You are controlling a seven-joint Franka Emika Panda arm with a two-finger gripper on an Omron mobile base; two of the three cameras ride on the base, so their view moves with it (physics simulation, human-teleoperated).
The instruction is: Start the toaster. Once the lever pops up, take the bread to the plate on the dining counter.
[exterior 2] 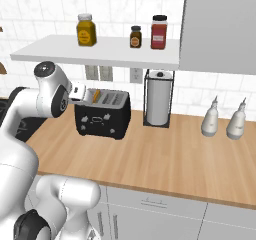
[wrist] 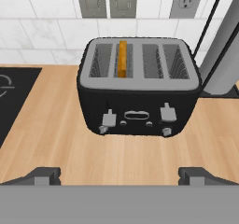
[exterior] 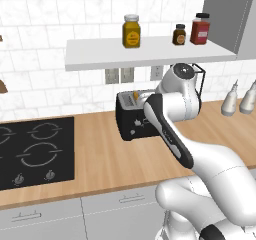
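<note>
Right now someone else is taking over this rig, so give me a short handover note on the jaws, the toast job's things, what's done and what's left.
Gripper: jaws open, holding nothing, hovering in front of the toaster.
Toaster: on the wood counter beside the hob, paper towel holder on its other side.
Bread: standing in a slot on the toaster's hob side, crust edge showing.
Done: arm lined up facing the toaster's front levers.
Left: press the lever, wait for the pop, carry the bread to the plate.
</note>
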